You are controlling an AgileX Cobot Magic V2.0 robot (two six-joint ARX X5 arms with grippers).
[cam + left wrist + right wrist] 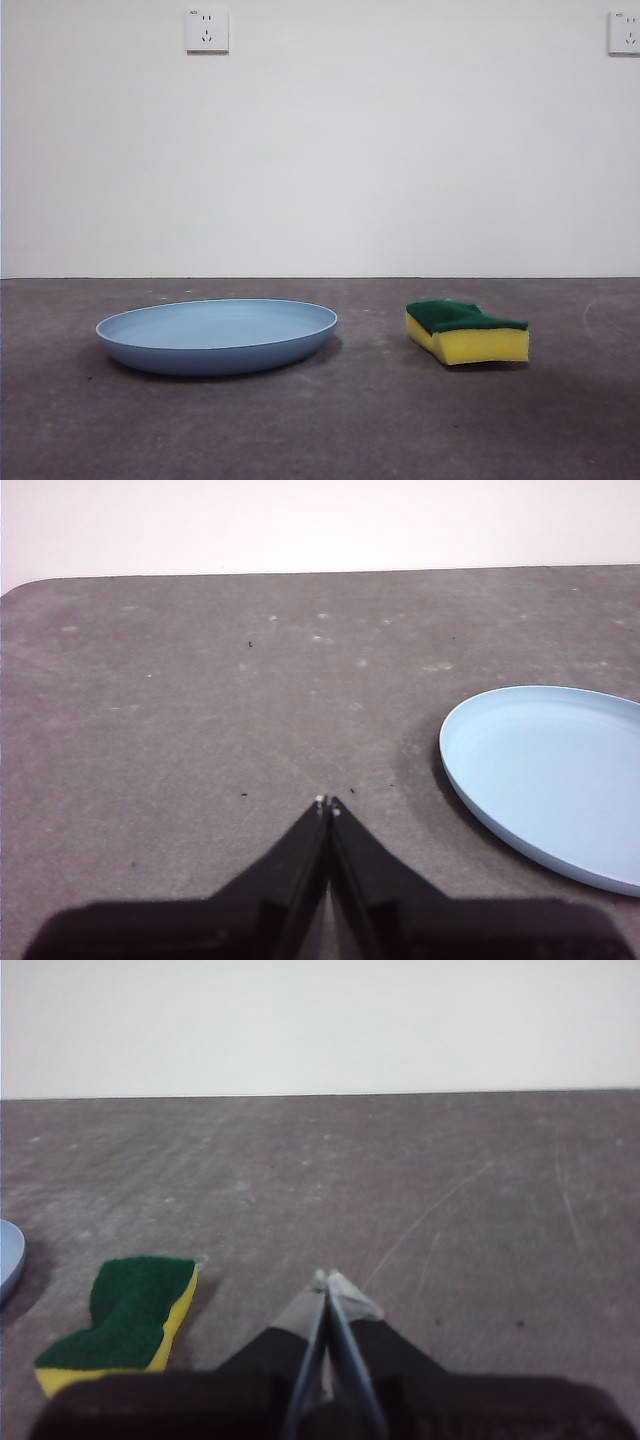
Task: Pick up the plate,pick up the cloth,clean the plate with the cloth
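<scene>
The light-blue plate (217,335) lies flat on the grey table at the left of the front view. It also shows in the left wrist view (550,775), off to the side of my left gripper (328,803), which is shut and empty above the bare table. The cloth is a yellow sponge with a green top (466,331), lying right of the plate. In the right wrist view the sponge (125,1320) lies beside my right gripper (327,1278), which is shut and empty. Neither gripper shows in the front view.
A white wall stands behind the table, with a socket (207,29) at upper left and another (625,32) at upper right. The plate's rim (8,1258) shows at the edge of the right wrist view.
</scene>
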